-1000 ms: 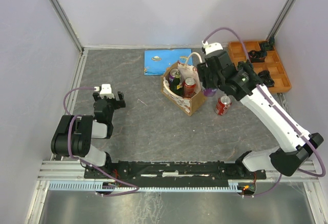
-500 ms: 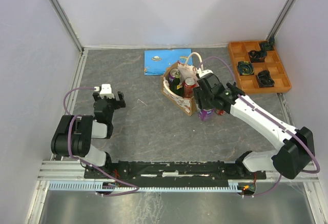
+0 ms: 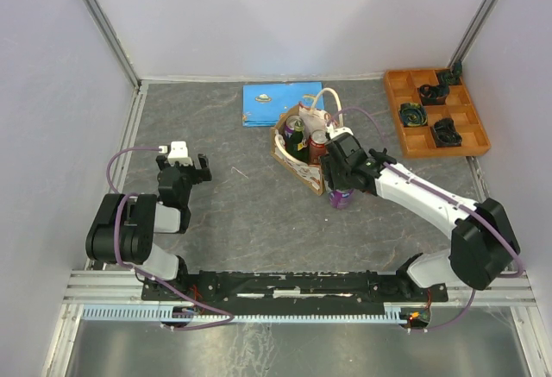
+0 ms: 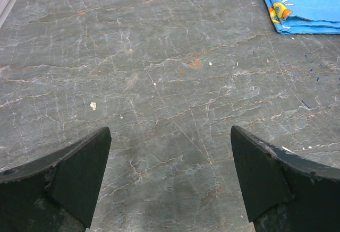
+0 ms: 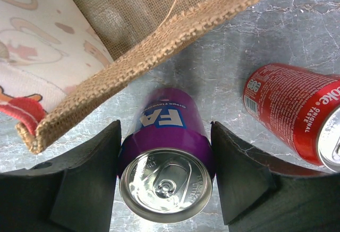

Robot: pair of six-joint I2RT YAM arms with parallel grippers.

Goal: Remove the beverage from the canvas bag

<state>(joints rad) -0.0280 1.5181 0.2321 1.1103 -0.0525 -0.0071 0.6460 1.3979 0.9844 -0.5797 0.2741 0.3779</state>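
Canvas bag stands mid-table from above, right gripper just beside it; left wrist: left gripper spread wide, empty; right wrist: jaws clamp the purple can outside the bag, so seat it upright before letting go.

Table: grey, marble-veined slab. A purple can stands upright on it between the right gripper's jaws, which flank it closely. A red cola can stands upright just right of those jaws. The canvas bag sits ahead and left of them. An orange compartment tray lies well beyond them. A folded blue cloth lies flat ahead-right of the left gripper's wide-set jaws, with pale specks ahead-left.
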